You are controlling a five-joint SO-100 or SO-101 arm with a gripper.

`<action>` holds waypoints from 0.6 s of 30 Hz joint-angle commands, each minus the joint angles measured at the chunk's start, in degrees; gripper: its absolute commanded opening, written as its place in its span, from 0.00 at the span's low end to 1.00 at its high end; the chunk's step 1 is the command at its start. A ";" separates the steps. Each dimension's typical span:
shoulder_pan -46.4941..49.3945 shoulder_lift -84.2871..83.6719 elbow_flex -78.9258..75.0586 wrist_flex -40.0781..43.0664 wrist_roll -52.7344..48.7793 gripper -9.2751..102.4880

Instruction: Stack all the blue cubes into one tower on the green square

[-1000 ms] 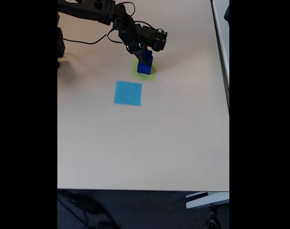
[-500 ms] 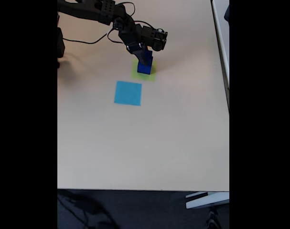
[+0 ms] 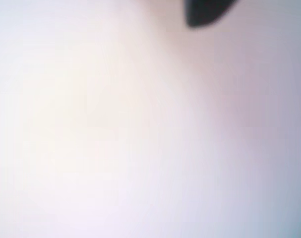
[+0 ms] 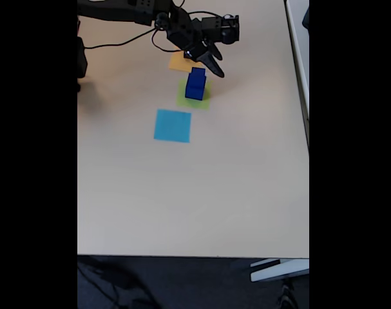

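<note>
Fixed view: blue cubes (image 4: 195, 85) stacked as one tower on the green square (image 4: 184, 98), long axis upright, leaning slightly; gripper (image 4: 210, 66) just beside the tower top, jaws parted, holding nothing; wrist view blurred.

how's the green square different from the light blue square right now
The green square carries the stack of blue cubes, while the light-blue square lies bare. In the fixed view the green square sits higher in the picture, just below the gripper; the light-blue square sits lower and further left, away from the arm. Most of the green square is covered, while the light-blue one shows whole. Both are flat paper squares on the table.
</note>
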 commanded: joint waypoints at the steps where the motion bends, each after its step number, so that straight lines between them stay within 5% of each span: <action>1: -1.93 -1.67 -13.18 4.83 0.35 0.35; 7: -3.87 -6.15 -29.18 15.38 2.55 0.35; 18: -6.06 -1.32 -28.74 24.35 9.84 0.34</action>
